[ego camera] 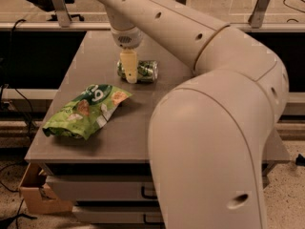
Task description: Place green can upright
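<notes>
The gripper [129, 75] points straight down at the table [90, 56], its tip right in front of the can [147, 70]. The can lies on its side, touching or just behind the gripper, with most of its body showing on the gripper's right in the view. I cannot tell whether the gripper is apart, together or clamped on the can. A green bag [86, 111] lies flat nearer the camera, down-left of the gripper, apart from it.
</notes>
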Controlling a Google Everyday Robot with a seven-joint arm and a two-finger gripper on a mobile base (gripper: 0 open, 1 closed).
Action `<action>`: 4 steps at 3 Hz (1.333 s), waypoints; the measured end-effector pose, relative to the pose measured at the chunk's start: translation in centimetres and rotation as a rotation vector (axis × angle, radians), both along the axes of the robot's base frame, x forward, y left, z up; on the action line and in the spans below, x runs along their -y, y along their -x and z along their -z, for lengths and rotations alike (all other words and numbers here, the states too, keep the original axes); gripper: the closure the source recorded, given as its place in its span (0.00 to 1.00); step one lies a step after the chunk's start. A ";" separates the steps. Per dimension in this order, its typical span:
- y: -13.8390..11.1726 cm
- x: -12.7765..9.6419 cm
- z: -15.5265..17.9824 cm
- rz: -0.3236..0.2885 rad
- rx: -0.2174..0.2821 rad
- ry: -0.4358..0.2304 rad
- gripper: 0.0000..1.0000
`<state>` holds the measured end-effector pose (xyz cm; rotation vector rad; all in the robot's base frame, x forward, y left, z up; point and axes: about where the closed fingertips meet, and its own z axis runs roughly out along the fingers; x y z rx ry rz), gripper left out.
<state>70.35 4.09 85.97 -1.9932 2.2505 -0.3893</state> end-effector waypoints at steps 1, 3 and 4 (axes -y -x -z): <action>-0.2 -0.5 0.3 -0.002 -0.012 -0.007 0.41; -0.2 -1.4 0.5 -0.012 -0.035 -0.048 0.88; -0.2 -1.1 -1.2 -0.013 -0.011 -0.110 1.00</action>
